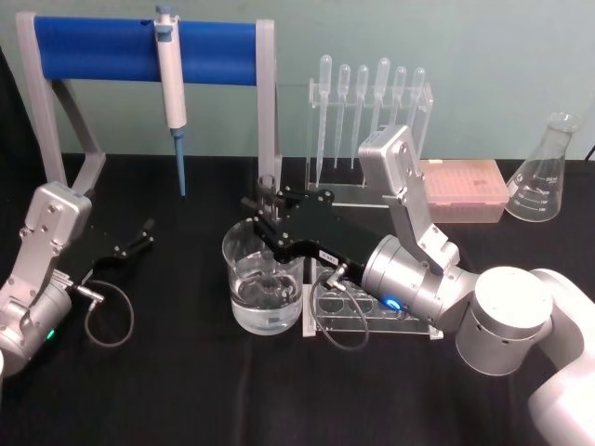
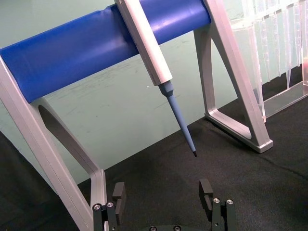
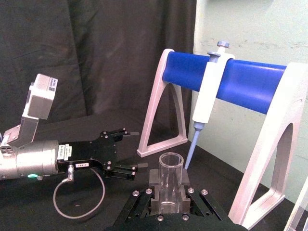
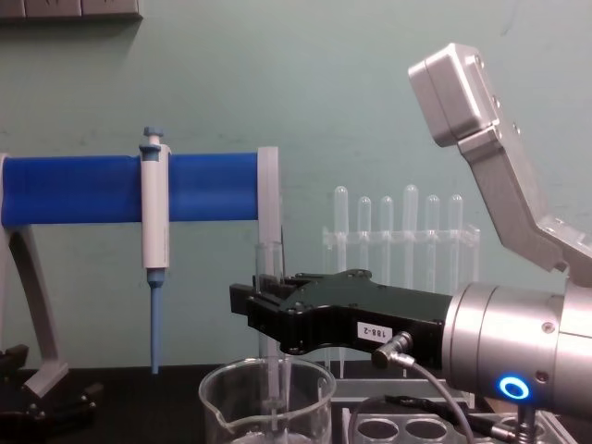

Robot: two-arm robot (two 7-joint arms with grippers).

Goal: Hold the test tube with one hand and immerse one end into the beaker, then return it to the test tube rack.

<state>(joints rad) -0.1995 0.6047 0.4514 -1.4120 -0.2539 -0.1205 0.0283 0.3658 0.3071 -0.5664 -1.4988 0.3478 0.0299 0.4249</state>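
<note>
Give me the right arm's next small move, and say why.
Probably lower the right claw straight down a little: it is shut on the upright test tube, whose lower end sits inside the beaker, but I cannot tell that it touches the water. The left claw lies open at left.

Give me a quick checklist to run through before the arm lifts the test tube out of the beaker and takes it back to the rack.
1. Grip: right gripper is shut on the test tube, which stands upright. Ok.
2. Position: the tube's lower part is inside the mouth of the beaker. Ok.
3. Immersion: whether the tube's end sits below the water. Cannot tell.
4. Destination: rack stands right beside the beaker, with open round holes showing. Ok.
5. Other arm: left gripper is open, low on the left, apart from the beaker. Ok.
</note>
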